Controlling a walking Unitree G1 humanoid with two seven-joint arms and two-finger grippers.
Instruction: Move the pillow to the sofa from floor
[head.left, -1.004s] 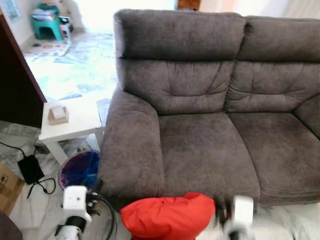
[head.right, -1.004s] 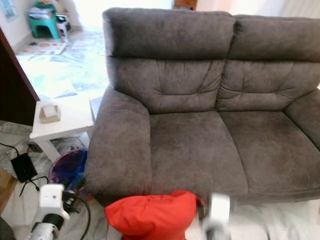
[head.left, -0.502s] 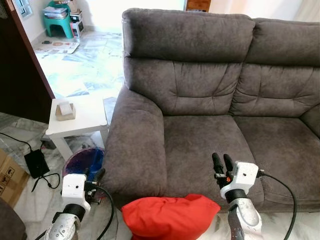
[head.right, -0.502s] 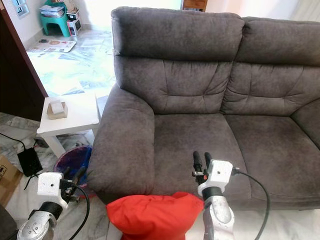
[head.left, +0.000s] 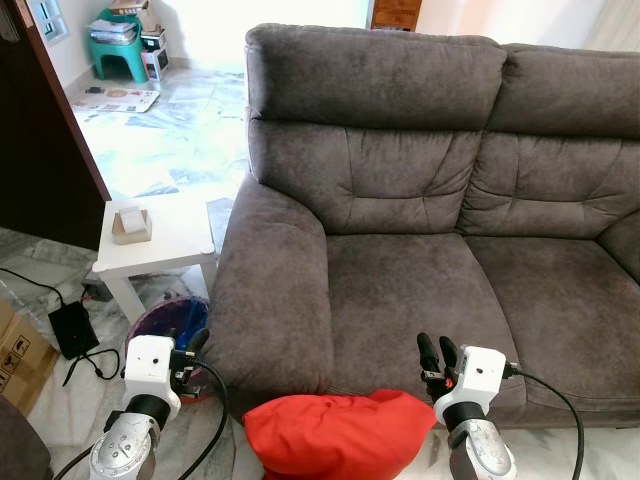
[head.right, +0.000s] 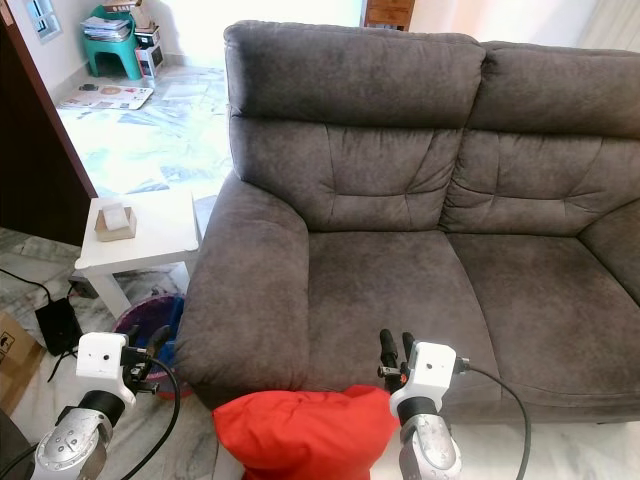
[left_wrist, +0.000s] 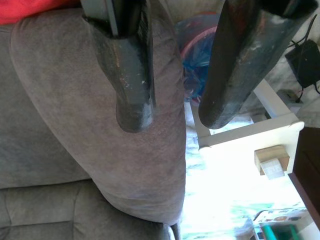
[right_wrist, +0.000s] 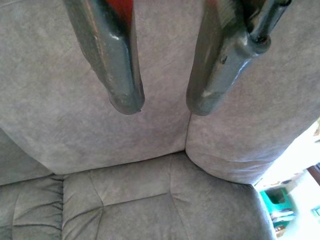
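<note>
Right wrist view showed our right gripper (right_wrist: 162, 102) parted, empty; our left gripper (left_wrist: 172, 112) likewise. Between them, low against the grey suede sofa (head.left: 400, 290) front, lay the plump red fabric pillow (head.left: 335, 435), long axis crosswise. We judged grasping pending: both should close inward on its ends.

My left gripper (head.left: 192, 345) and right gripper (head.left: 437, 356) each pair two long black fingers with a boxy white wrist housing on a rounded silver forearm. A small dark hole marks the left housing's face. Black cables loop from both housings. Up close, my left fingers (left_wrist: 131, 75) are dark, rounded and scuffed with pale flecks. My right fingers (right_wrist: 119, 65) show greyer, with worn tips; a touch of orange sits at their base.
</note>
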